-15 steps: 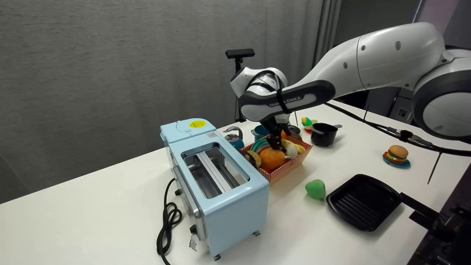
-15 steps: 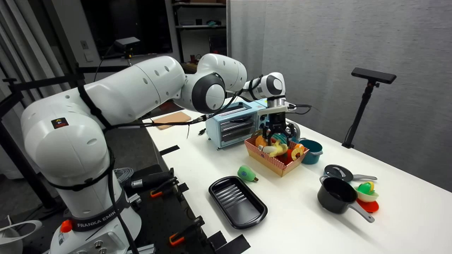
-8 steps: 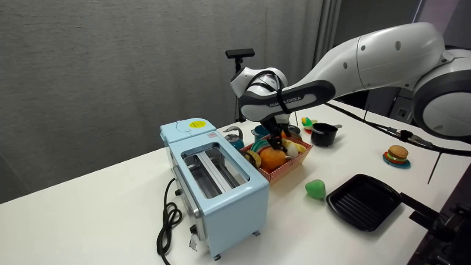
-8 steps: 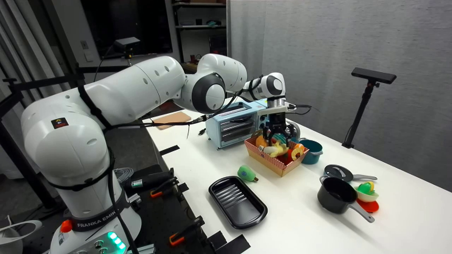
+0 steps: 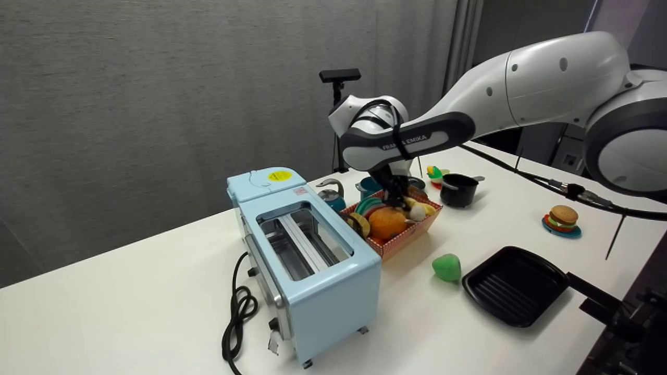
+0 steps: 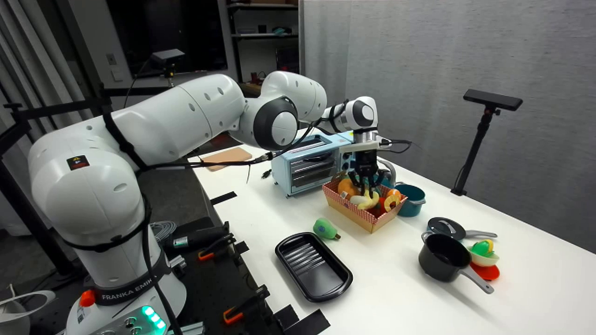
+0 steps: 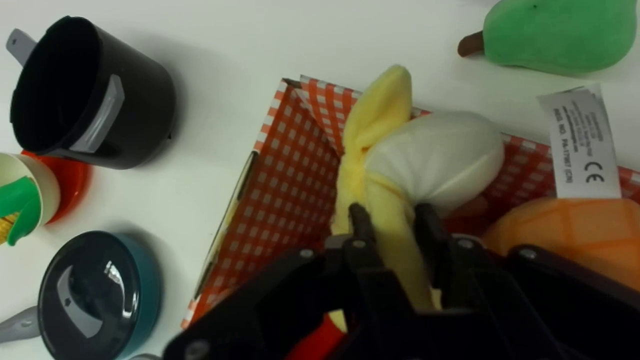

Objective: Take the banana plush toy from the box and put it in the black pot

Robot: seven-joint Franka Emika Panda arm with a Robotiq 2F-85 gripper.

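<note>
Gripper (image 7: 391, 210) down in the box (image 7: 282, 182), jaws now drawn to a narrow gap with a yellow strip of the banana plush toy (image 7: 388, 196) pinched between. Half a second back, in an exterior view, they stand wide apart. Toy lies in the box, one yellow tip over the checked rim. Arm (image 6: 205, 109) stretched well out above the table (image 6: 391, 293), wrist bent so the gripper points down. Green pear (image 7: 560, 35) on the table near the box. Farther off: black pot (image 7: 142, 97), upright, apart from the box.
</note>
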